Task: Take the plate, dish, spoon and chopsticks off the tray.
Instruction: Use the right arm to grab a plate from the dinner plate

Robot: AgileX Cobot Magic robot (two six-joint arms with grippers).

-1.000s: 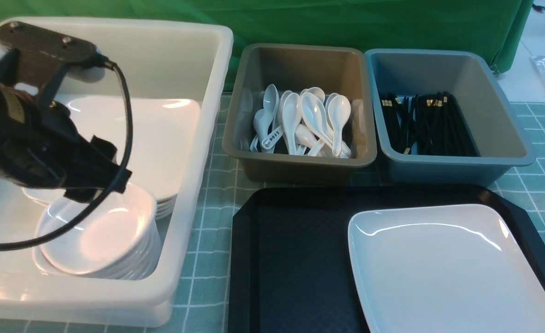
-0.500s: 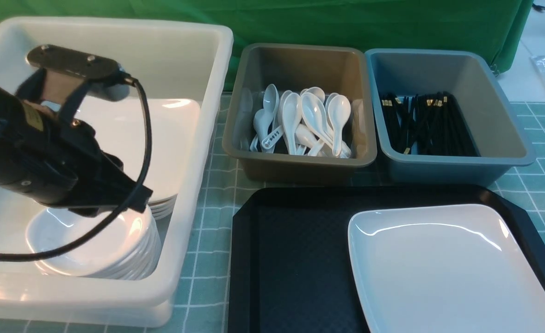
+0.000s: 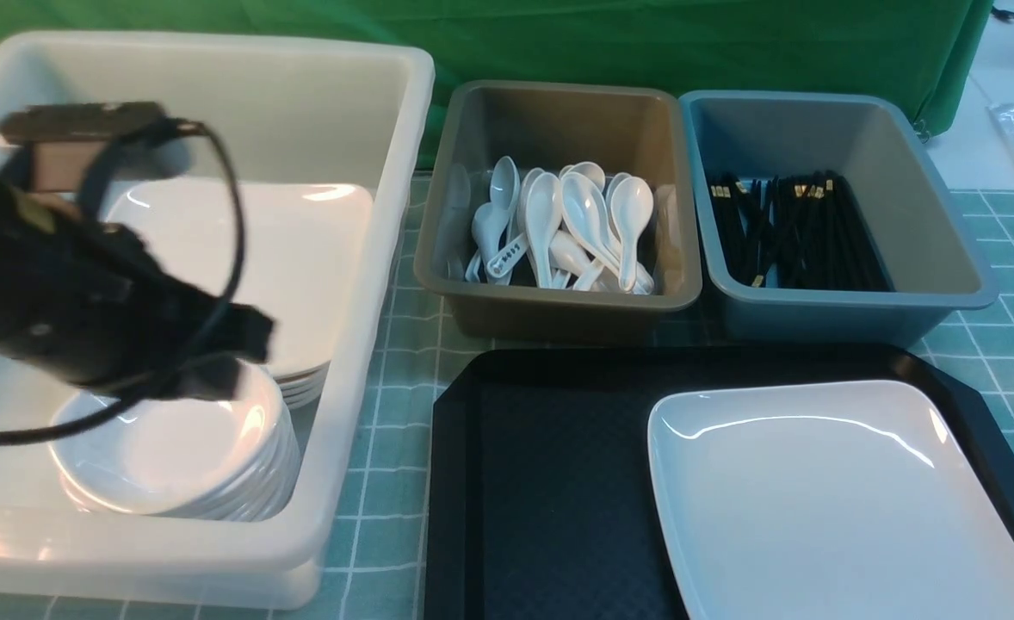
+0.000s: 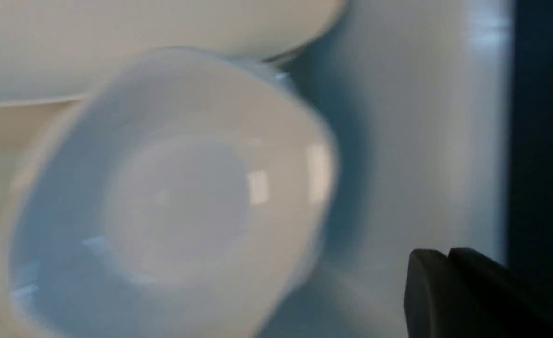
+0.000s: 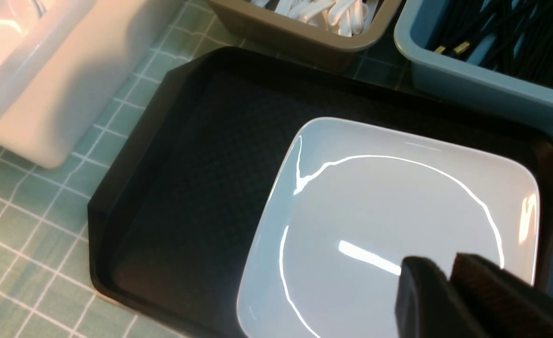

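The large white plate [image 3: 834, 499] lies on the right half of the black tray [image 3: 541, 482]; it also shows in the right wrist view [image 5: 389, 234], on the tray [image 5: 182, 188]. My right gripper [image 5: 445, 264] is part open and empty, just above the plate's near part; it is out of the front view. My left gripper [image 3: 244, 344] is blurred over the white tub, above a stack of small white dishes [image 3: 171, 452]. In the left wrist view it [image 4: 448, 253] is shut and empty beside the top dish [image 4: 178, 197]. No spoon or chopsticks lie on the tray.
The white tub [image 3: 361, 362] at the left also holds a stack of large plates [image 3: 300, 250]. A brown tub [image 3: 559, 310] holds several white spoons. A blue tub [image 3: 843, 314] holds black chopsticks. Both stand behind the tray.
The top small dish sat higher and tilted a second ago; it now lies flat on the stack. My left arm dipped toward the stack and is now moving back, blurred.
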